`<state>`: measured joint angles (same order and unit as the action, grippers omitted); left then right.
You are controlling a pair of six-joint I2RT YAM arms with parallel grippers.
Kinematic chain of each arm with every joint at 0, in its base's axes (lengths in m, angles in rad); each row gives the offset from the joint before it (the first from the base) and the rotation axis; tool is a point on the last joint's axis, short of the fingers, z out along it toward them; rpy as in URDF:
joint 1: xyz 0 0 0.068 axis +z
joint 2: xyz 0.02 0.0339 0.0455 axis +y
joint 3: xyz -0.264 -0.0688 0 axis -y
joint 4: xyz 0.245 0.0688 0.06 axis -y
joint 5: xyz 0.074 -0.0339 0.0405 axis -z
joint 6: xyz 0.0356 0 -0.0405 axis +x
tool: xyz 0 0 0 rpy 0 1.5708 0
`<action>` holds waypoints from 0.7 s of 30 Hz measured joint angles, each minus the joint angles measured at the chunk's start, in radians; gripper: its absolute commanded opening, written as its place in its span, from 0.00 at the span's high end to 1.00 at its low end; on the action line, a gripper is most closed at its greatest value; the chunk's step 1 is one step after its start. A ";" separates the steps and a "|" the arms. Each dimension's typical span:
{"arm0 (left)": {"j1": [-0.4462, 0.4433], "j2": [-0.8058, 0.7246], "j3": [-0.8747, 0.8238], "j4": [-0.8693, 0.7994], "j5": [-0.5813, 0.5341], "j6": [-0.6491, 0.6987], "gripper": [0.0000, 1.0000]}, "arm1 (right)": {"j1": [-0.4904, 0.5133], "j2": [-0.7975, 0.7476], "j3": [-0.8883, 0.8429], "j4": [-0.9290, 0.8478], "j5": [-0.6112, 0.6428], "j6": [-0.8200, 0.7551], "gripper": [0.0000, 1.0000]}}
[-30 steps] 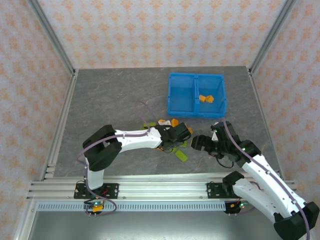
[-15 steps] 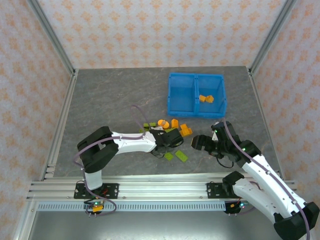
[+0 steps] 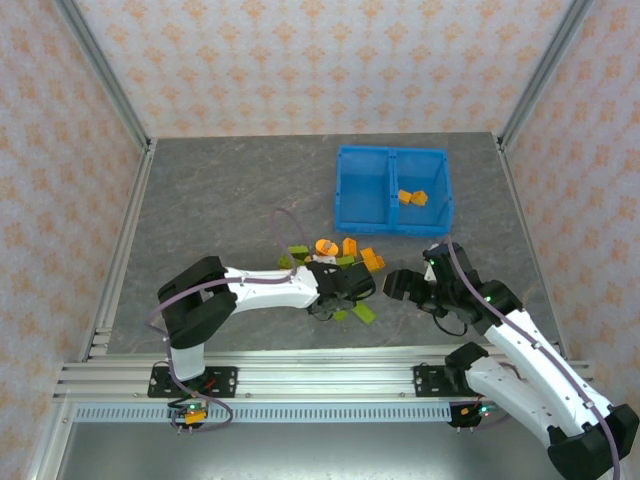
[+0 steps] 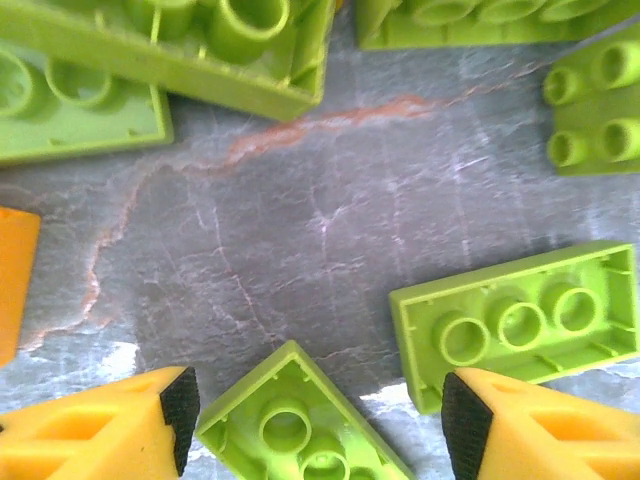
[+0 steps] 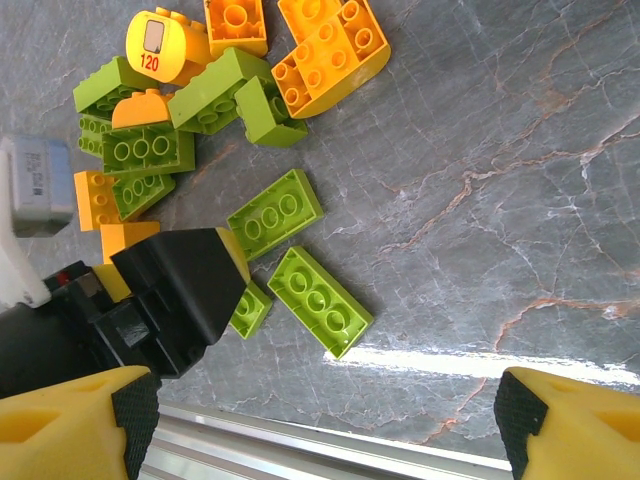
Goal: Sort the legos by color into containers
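Legos [image 3: 371, 259] and blue bin [image 3: 385, 226]
Green and orange bricks heaped just before the bin — two orange ones [image 3: 412, 197] in its right compartment.

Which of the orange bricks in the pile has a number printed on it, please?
The round orange brick, beside the square orange one: its flat face reads 120, the others are plain.

Top view: bright, even, diffuse overhead light; faint soft shadows on bench [image 3: 220, 200]; sharp throughout.
Left wrist: extreme close-up, slightly soft; white glare patches low-left; fingers [image 4: 90, 432] of left tool [image 4: 315, 415] blurred.
Right wrist: crisp; glare strip nr btm edge; right tool [image 5: 320, 420] fingers [image 5: 570, 425] out of focus.
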<state>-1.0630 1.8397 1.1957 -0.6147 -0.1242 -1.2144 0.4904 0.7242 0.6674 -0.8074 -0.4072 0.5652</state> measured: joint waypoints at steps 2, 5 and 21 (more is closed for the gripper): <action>0.000 0.002 0.025 -0.008 -0.032 0.032 0.36 | 0.000 0.000 0.000 0.000 0.000 0.000 0.11; 0.001 0.008 0.046 -0.006 -0.067 0.080 0.41 | 0.000 0.000 0.000 0.000 0.008 0.000 0.11; 0.010 0.134 0.125 0.021 -0.075 0.166 0.75 | 0.000 -0.002 -0.006 -0.008 0.038 0.011 0.11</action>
<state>-1.0531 1.9732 1.3205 -0.5938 -0.1989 -1.0489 0.4904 0.7223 0.6617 -0.8158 -0.3695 0.5758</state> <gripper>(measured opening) 0.261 0.888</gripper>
